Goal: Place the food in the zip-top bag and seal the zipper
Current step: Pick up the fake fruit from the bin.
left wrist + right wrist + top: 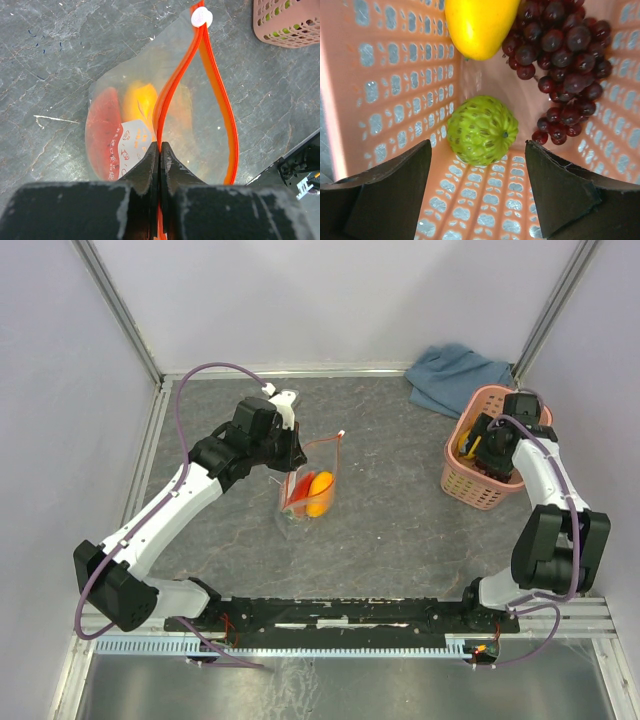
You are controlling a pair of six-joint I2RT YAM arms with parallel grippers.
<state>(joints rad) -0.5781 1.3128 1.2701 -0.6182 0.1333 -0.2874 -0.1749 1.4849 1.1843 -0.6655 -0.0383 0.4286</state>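
Centrally, the zip-top bag [120, 80] was held by its zipper [220, 102], pinched in the left gripper [159, 150]; the right gripper [477, 190] was noted spread inside the pink basket [385, 75], a green fruit [482, 131] lying dead ahead between its fingers [385, 190].

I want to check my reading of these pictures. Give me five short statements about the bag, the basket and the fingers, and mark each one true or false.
1. The left fingers are shut on the zipper of the zip-top bag. True.
2. The bag's mouth is sealed along its whole length. False: the two strips stand apart in an open loop.
3. The grapes are inside the bag. False: they lie in the pink basket.
4. The right fingers are open over a green fruit. True.
5. The orange fruit is inside the bag. True.
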